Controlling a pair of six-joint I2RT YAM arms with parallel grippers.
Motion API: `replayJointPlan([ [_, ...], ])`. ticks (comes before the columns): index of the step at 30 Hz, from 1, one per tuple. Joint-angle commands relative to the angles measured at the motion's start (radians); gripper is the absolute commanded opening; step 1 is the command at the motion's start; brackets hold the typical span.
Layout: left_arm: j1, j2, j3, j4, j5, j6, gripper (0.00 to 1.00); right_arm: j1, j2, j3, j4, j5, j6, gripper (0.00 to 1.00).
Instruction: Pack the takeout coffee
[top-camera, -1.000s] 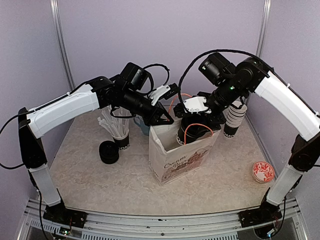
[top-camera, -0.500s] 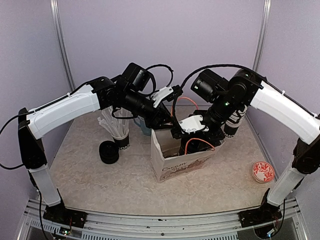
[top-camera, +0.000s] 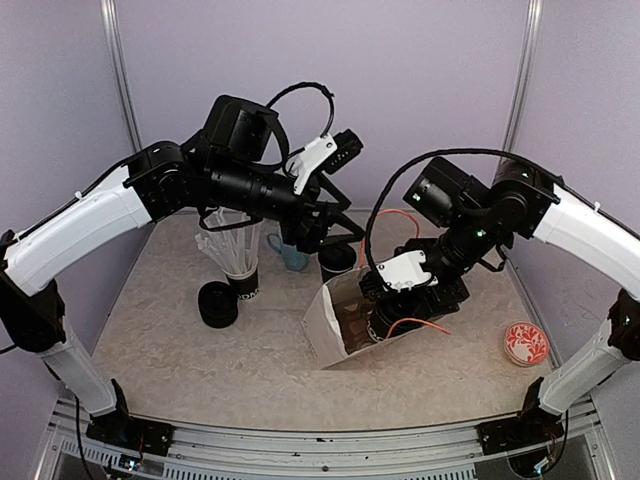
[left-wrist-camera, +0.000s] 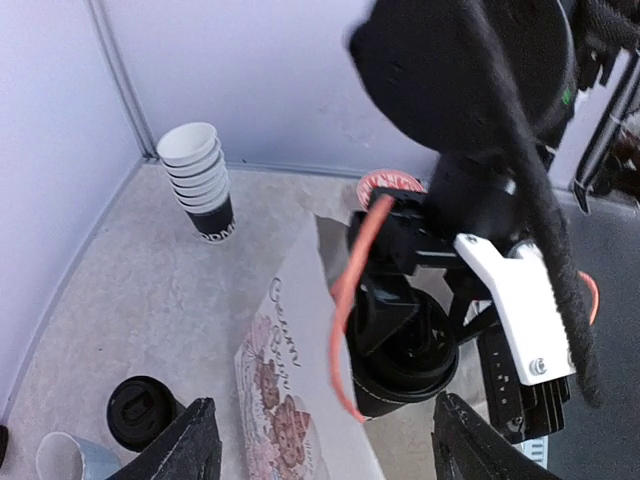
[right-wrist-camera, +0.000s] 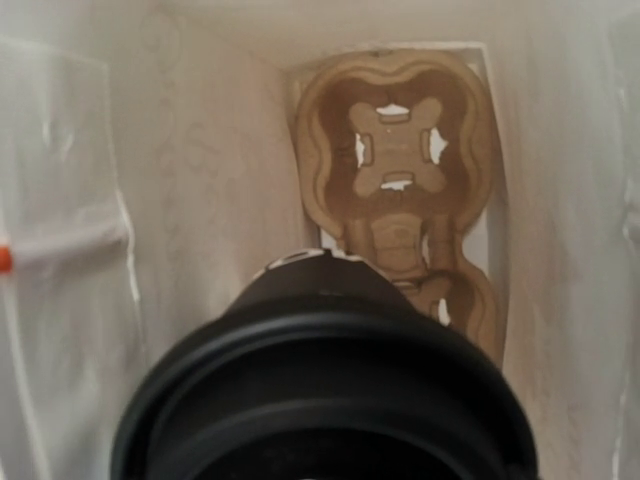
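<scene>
Top external view showed a beige speckled surface (top-camera: 200, 370) with two white-and-black arms bent over it. The left arm (top-camera: 90, 220) reached across the far-left part, and the right arm (top-camera: 590, 230) came in from the right edge.

A white paper bag with brown printed lettering (top-camera: 335, 325) stood near the middle of the surface, leaning, its mouth open. Deep inside it, the right wrist view showed a brown moulded cardboard cup carrier (right-wrist-camera: 395, 130) on the bag's floor.

The right tool (top-camera: 395, 310) was down in the bag's mouth, clamped on a small black paper cup with a round black plastic lid (left-wrist-camera: 410, 360), which hung above the carrier. The left tool (left-wrist-camera: 332, 440) hovered above the bag's far side with its fingers (left-wrist-camera: 195, 440) spread wide apart and nothing between them.

A second black lidded cup (top-camera: 338, 258) stood on the surface just behind the bag, beside a light blue handled mug (top-camera: 290, 257). A black cup of white sticks (top-camera: 240, 265) stood left of the mug. A stack of white-lined paper cups (left-wrist-camera: 195, 180) stood near the far-right corner. A small red-patterned round disc (top-camera: 525, 342) lay near the right edge.
</scene>
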Motion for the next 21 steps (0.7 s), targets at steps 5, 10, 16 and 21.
replayJointPlan([
  [5,0.125,0.072,-0.051,0.136,-0.133,-0.177,0.68,0.036,-0.168,-0.19,0.179,0.04,-0.03,0.55],
  [10,0.146,0.217,0.006,0.119,-0.199,-0.196,0.66,0.042,-0.232,-0.298,0.262,0.093,-0.066,0.55],
  [16,0.167,0.318,0.006,0.148,-0.156,-0.196,0.65,0.051,-0.282,-0.426,0.393,0.232,-0.103,0.55],
  [21,0.175,0.369,0.012,0.152,-0.123,-0.196,0.65,0.075,-0.303,-0.47,0.397,0.231,-0.106,0.55],
])
